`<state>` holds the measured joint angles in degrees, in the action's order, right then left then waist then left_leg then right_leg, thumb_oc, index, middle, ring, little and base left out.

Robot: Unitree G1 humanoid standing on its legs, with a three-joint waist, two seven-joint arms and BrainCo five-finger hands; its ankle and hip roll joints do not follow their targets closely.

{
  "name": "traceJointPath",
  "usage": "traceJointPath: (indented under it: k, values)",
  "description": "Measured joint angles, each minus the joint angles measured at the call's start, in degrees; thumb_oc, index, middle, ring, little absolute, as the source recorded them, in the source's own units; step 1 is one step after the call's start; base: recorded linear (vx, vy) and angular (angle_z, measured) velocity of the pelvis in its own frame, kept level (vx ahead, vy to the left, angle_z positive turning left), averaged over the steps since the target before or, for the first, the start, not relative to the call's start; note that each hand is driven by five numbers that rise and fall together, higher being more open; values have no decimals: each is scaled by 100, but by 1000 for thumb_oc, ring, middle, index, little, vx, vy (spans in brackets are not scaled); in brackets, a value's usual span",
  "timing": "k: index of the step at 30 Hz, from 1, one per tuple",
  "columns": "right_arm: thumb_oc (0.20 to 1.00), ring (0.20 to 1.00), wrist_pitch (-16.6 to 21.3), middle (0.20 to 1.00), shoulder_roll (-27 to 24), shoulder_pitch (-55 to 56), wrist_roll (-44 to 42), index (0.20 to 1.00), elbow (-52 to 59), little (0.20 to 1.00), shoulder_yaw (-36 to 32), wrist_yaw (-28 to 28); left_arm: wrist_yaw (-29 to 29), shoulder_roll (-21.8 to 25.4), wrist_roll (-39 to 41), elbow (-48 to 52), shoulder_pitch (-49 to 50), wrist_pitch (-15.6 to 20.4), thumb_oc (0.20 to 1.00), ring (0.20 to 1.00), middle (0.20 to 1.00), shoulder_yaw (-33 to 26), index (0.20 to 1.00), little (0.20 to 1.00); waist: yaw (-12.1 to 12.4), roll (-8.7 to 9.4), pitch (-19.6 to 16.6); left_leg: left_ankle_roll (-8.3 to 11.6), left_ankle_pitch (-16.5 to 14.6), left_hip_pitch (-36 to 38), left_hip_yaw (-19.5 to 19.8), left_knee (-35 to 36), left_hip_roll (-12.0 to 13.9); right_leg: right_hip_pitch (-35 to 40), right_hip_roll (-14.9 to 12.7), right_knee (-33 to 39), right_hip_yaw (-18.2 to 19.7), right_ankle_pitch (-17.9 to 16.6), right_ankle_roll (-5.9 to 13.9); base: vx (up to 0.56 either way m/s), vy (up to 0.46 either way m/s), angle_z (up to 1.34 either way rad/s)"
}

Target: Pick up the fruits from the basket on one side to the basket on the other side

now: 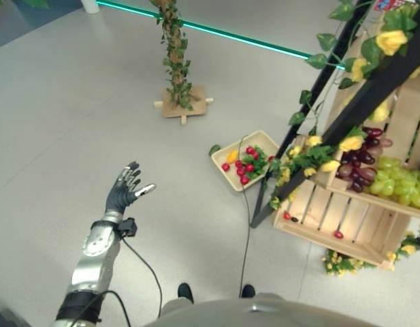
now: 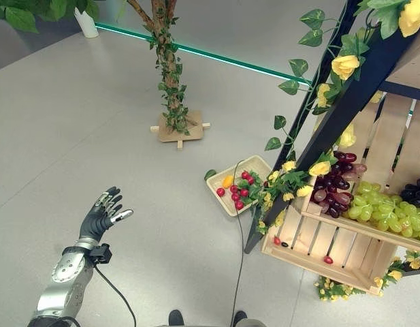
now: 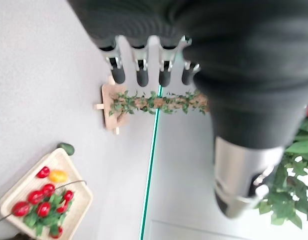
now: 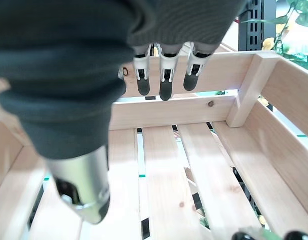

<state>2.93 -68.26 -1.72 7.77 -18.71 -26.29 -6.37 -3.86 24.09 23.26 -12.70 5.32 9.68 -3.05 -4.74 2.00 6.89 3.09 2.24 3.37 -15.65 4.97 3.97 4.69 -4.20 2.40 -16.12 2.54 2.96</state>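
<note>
Left hand [image 1: 126,189] hovers over bare floor, fingers straight, empty. Shallow tray [image 1: 227,154] of red and yellow fruit [image 1: 245,165] sits beside a wooden crate stand [image 1: 335,214] bearing grapes [image 1: 393,180]. Right wrist view: right hand [image 4: 163,70] above empty crate slats [image 4: 163,165], fingers extended, nothing held.

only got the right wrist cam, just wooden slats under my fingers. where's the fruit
Observer: Red fruits lie in a flat tray on the floor, left of the wooden crate stand.
Operator: left hand holding anything
Observer: No, the left hand is open and holds nothing, out over the floor.
Operator: any fruit in the crates
Observer: Green grapes and purple grapes sit on an upper shelf.
</note>
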Motion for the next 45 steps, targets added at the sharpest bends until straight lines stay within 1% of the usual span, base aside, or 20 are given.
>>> traceJointPath:
  k: [1, 3, 4, 5, 7, 8, 9, 10, 11, 13, 14, 15, 17, 20, 21, 25, 35, 39, 42, 45]
  values:
    - [1000, 1000, 54, 1000, 167, 102, -214, 1000, 98, 1000, 2, 1, 4, -10, 0, 0, 6, 1, 1000, 1000, 1000, -2, 1000, 1000, -18, -13, 5, 0, 0, -6, -1, 1, -6, -3, -1, -1, 1, 1, 1, 0, 0, 0]
    - [1000, 1000, 260, 1000, 1166, 168, -980, 1000, 316, 1000, -117, 149, 25, -20, 0, 3, 16, 10, 1000, 1000, 1000, -25, 1000, 1000, -27, -10, -7, -1, 0, -4, 3, 0, -16, 9, -9, -19, 1, 1, 3, 0, 0, 0]
    - [1000, 1000, 327, 1000, 1865, 258, -1301, 1000, 511, 1000, -208, 233, 48, -69, 0, 3, -12, 17, 1000, 1000, 1000, -54, 1000, 1000, -63, 17, -18, 0, -2, -8, 0, 0, -11, -6, 3, -21, -3, 1, 2, 0, 0, 0]
    - [1000, 1000, 341, 1000, 1995, 395, -1443, 1000, 603, 1000, -168, 219, 51, -86, -1, 3, -28, 20, 1000, 1000, 1000, -48, 1000, 1000, -57, -18, 0, 0, -1, -19, 0, 0, -22, -13, -2, -20, -6, -3, 2, 0, 0, 0]
    - [1000, 1000, 561, 1000, 2478, 500, -2015, 1000, 752, 1000, -153, 231, 106, -85, -1, 6, 11, 77, 1000, 1000, 1000, -99, 1000, 1000, -81, -101, 14, -3, -1, -19, -2, 0, -36, -16, -19, -21, -2, -11, 16, 0, 0, 0]
    - [1000, 1000, 715, 1000, 3152, 611, -2522, 1000, 1005, 1000, -141, 211, 153, -88, -1, 34, 2, 123, 1000, 1000, 1000, -131, 1000, 1000, -89, -104, 1, -2, -2, 0, 2, 1, -29, 7, -1, -19, -9, -11, 14, 0, 0, 0]
    - [1000, 1000, 742, 1000, 3409, 748, -2705, 1000, 1291, 1000, -96, 164, 166, -99, -1, 35, -9, 139, 1000, 1000, 1000, -134, 1000, 1000, -81, -119, 2, -2, -1, -8, 1, 1, -25, 0, 4, -14, -10, -9, 12, 0, 0, 0]
    - [1000, 1000, 832, 1000, 3479, 818, -2847, 1000, 1410, 1000, 30, 122, 179, -118, -2, 33, -3, 154, 1000, 1000, 1000, -143, 1000, 1000, -86, -145, 7, -2, -1, -13, 0, 1, -14, -3, 3, -8, -10, -9, 11, 0, 0, 0]
    - [1000, 1000, 960, 1000, 3869, 852, -3180, 1000, 1549, 1000, 178, 59, 227, -195, -2, 36, 28, 203, 1000, 1000, 1000, -171, 1000, 1000, -84, -182, 3, -2, -1, -6, 7, 2, -17, 7, -7, -9, -14, -9, 11, 0, 0, 0]
    - [1000, 1000, 1055, 1000, 4567, 1059, -3409, 1000, 2240, 1000, 330, 12, 280, -308, -2, 34, 111, 255, 1000, 1000, 1000, -250, 1000, 1000, -103, -193, -13, -1, -1, -12, 4, 2, -17, 0, 12, -5, -15, -8, 10, 0, 0, 0]
    - [1000, 1000, 1070, 1000, 4552, 1132, -3426, 1000, 2307, 1000, 480, -59, 297, -323, -3, 35, 112, 255, 1000, 1000, 1000, -247, 1000, 1000, -101, -224, -10, -1, -1, -17, 6, 2, -13, -3, 4, -4, -15, -8, 10, -33, 20, 1]
    - [1000, 1000, 1225, 1000, 4726, 1203, -3578, 1000, 2328, 1000, 600, -105, 367, -325, -3, 37, 133, 322, 1000, 1000, 1000, -263, 1000, 1000, -101, -218, -15, -1, -1, -5, 8, 2, -18, 3, -9, -11, -19, -8, 10, -18, 9, 4]
    - [1000, 1000, 1342, 1000, 4914, 1259, -3802, 1000, 2370, 1000, 732, -166, 452, -317, -4, 36, 155, 357, 1000, 1000, 1000, -270, 1000, 1000, -103, -189, -60, -1, -1, -9, 6, 1, -23, -3, -12, -18, -18, -6, 12, 0, 0, 0]
    - [1000, 1000, 1370, 1000, 5010, 1446, -4090, 1000, 2495, 1000, 836, -248, 578, -316, -5, 39, 265, 430, 1000, 1000, 1000, -281, 1000, 1000, -137, -165, -87, -1, -1, -11, 7, 3, -27, -2, -17, -27, -22, -2, 17, -47, 25, 0]
    - [1000, 1000, 1400, 1000, 5017, 1543, -4229, 1000, 2574, 1000, 907, -326, 639, -316, -9, 40, 324, 469, 1000, 1000, 1000, -280, 1000, 1000, -222, -160, -98, -1, 0, -9, 5, 3, -20, -31, -15, -45, -20, -2, 17, 0, 0, 0]
    - [1000, 1000, 1463, 1000, 4940, 1886, -4283, 1000, 2700, 1000, 1053, -478, 779, -316, -15, 40, 378, 537, 1000, 1000, 1000, -282, 1000, 1000, -243, -163, -129, 0, 0, -5, -7, 3, -14, -32, -16, -66, -14, -1, 18, -20, 11, -3]
    - [1000, 1000, 1472, 1000, 4898, 1993, -4152, 1000, 2729, 1000, 1119, -437, 965, -316, -17, 40, 421, 734, 1000, 1000, 1000, -328, 1000, 1000, -236, -210, -228, -2, 1, -4, -26, 3, -27, -100, -60, -155, 9, 5, 24, -16, 19, -2]
    - [1000, 1000, 1482, 1000, 4898, 1950, -4020, 1000, 2725, 1000, 1136, -349, 1009, -316, -18, 40, 463, 758, 1000, 1000, 1000, -377, 1000, 1000, -221, -245, -247, -9, 3, 0, -110, 2, -45, -308, -115, -522, 50, 130, 36, -45, 44, -11]
    - [1000, 1000, 1484, 1000, 4878, 1833, -3917, 1000, 2727, 1000, 1220, -338, 1028, -313, -18, 40, 478, 764, 1000, 1000, 1000, -500, 1000, 1000, -226, -276, -218, -38, 12, -10, -165, 1, -51, -568, -197, -1017, 114, 317, 64, -53, 2, -13]
    - [1000, 1000, 1535, 1000, 4843, 1771, -3757, 1000, 2723, 1000, 1254, -292, 1048, -310, -17, 24, 417, 827, 1000, 1000, 1000, -486, 1000, 1000, -251, -330, -163, -72, -11, -95, -67, -71, -106, -732, -242, -1493, 497, 559, 119, -69, -91, 21]
